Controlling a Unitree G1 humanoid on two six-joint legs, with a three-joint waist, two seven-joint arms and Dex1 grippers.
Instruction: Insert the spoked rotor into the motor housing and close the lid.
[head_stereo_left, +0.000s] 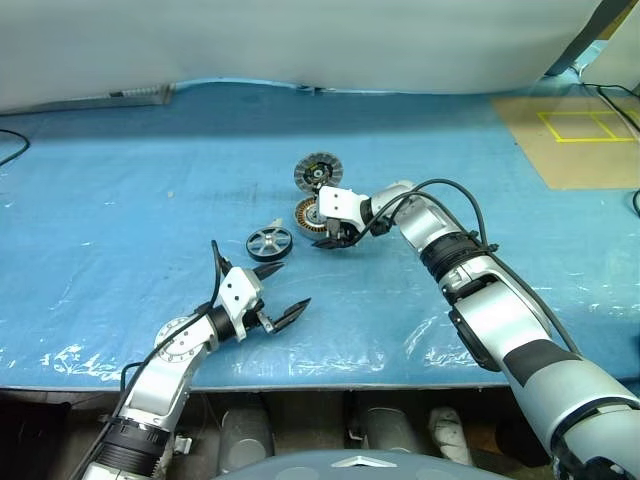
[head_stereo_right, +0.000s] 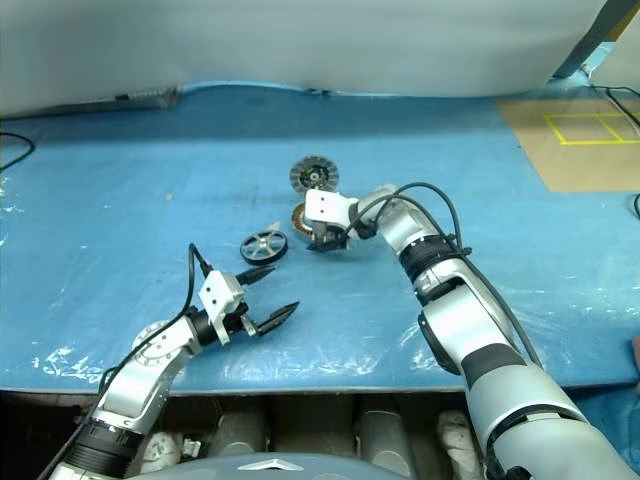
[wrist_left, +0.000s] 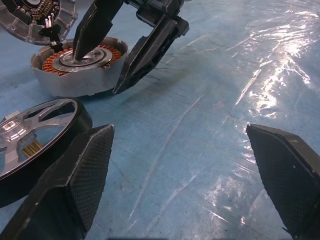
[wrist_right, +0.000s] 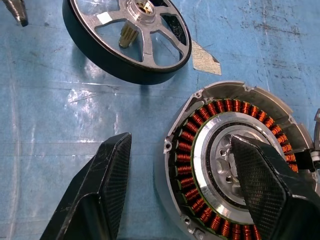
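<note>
Straddling the rim of the motor housing (wrist_right: 235, 170), the right hand (head_stereo_left: 335, 238) has its fingers spread apart with nothing clamped between them: one fingertip (wrist_right: 260, 175) sits over the shiny centre inside the copper ring, the other is outside the housing wall, over bare tabletop (head_stereo_left: 120, 180). Whether either finger actually touches metal, I cannot tell from here. The housing lies flat, open face up, directly under this hand.

Just beyond the outer finger, on the side toward the other arm, lies the spoked rotor (head_stereo_left: 269, 242), tipped slightly with its hub uppermost, close beside the housing but apart from it. The left hand (head_stereo_left: 276, 293) is nearer to it: fully open and empty, it points roughly level across the tabletop, one finger reaching just beside the rotor's dark rim. So the rotor looks to be the left hand's to take, while the right steadies the housing.

Past the housing, on the far side from the right hand, rests the lid (head_stereo_left: 318, 171), tilted up on its edge, still off.
</note>
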